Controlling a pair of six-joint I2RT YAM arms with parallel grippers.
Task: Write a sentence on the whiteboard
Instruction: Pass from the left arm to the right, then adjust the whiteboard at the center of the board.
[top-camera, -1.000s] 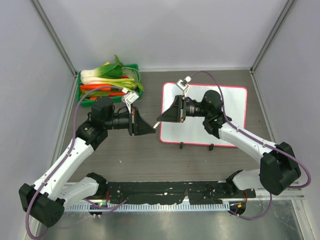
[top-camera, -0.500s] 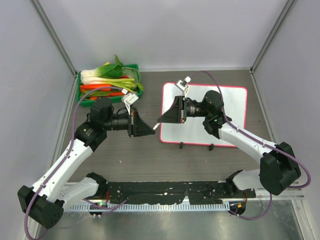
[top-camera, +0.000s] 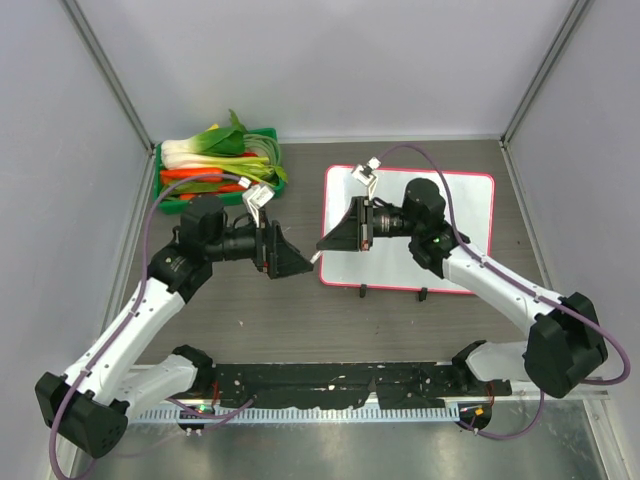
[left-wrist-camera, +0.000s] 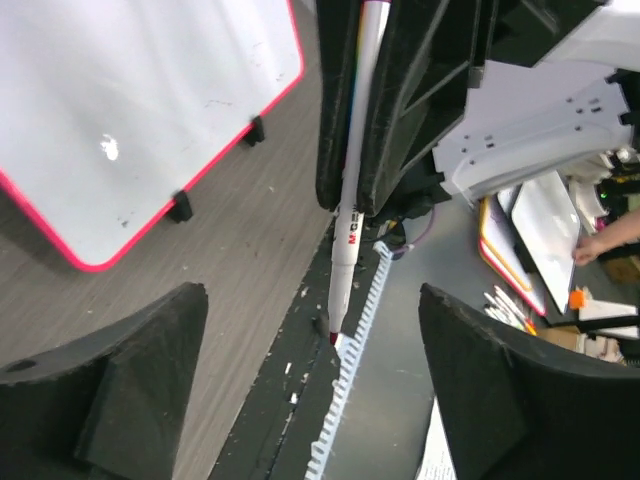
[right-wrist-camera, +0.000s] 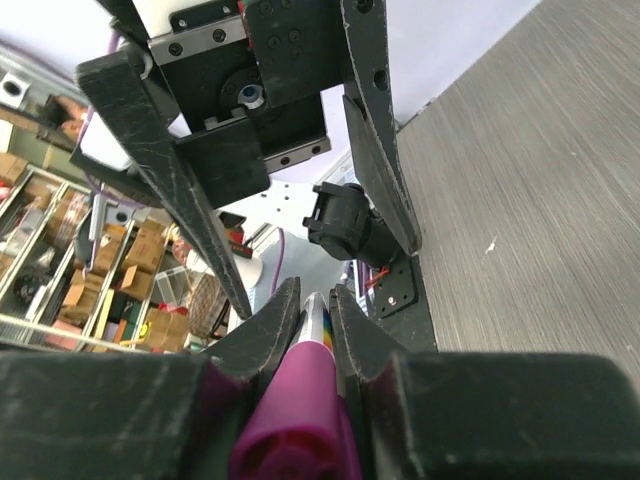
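The whiteboard (top-camera: 455, 215) lies flat on the right of the table, white with a pink-red frame; its corner also shows in the left wrist view (left-wrist-camera: 120, 110). The sentence is not visible on it. My right gripper (top-camera: 322, 243) hovers over the board's left edge, shut on a white marker (left-wrist-camera: 352, 190) with a purple rear end (right-wrist-camera: 300, 410) and a bare red tip. My left gripper (top-camera: 305, 262) faces it from the left, open, its fingers (left-wrist-camera: 130, 390) standing on either side of the marker's tip without touching it. From the right wrist, my right gripper (right-wrist-camera: 315, 295) pinches the marker's barrel.
A green crate (top-camera: 172, 195) of leeks and carrots stands at the back left, behind my left arm. The black base rail (top-camera: 330, 380) runs along the near edge. Grey walls close in the left, back and right sides.
My left gripper has gone from shut at the marker's tip to open and has stayed in about the same place. The right gripper, still holding the marker, has shifted a little.
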